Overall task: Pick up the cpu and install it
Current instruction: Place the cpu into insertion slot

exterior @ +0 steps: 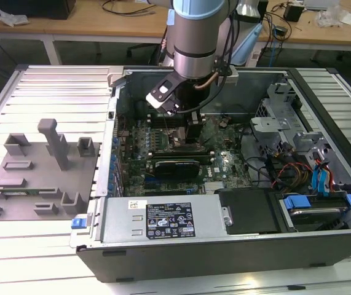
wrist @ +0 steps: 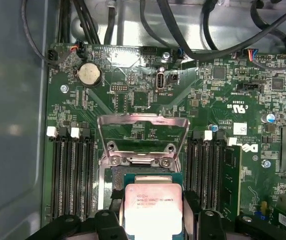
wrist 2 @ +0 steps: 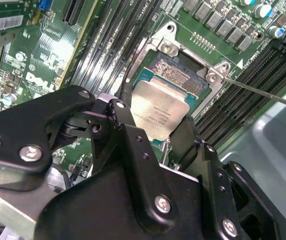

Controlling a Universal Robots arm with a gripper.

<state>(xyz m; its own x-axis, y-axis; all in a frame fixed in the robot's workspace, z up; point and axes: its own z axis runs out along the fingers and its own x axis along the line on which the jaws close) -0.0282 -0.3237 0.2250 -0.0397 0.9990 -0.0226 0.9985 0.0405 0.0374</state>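
Note:
The cpu (wrist 2: 159,111) is a flat square chip with a silvery top, and it sits between the black fingers (wrist 2: 125,98) of my gripper (wrist 2: 155,119), which is shut on its edges. The chip hangs tilted just over the open motherboard socket (wrist 2: 179,75), whose contact field shows past the chip's far edge. In the first wrist view the cpu (wrist: 153,210) lies below the raised metal load plate (wrist: 143,131), with my gripper (wrist: 153,201) astride it. In the exterior view my gripper (exterior: 193,136) reaches down into the open computer case (exterior: 224,243) over the board.
Memory slots (wrist: 72,175) flank the socket on both sides. A thin socket lever (wrist 2: 263,93) sticks out sideways. A black expansion card (exterior: 176,166), power supply (exterior: 163,220) and drive cage with cables (exterior: 304,166) crowd the case. Grey fixture blocks (exterior: 40,172) stand at the exterior view's left.

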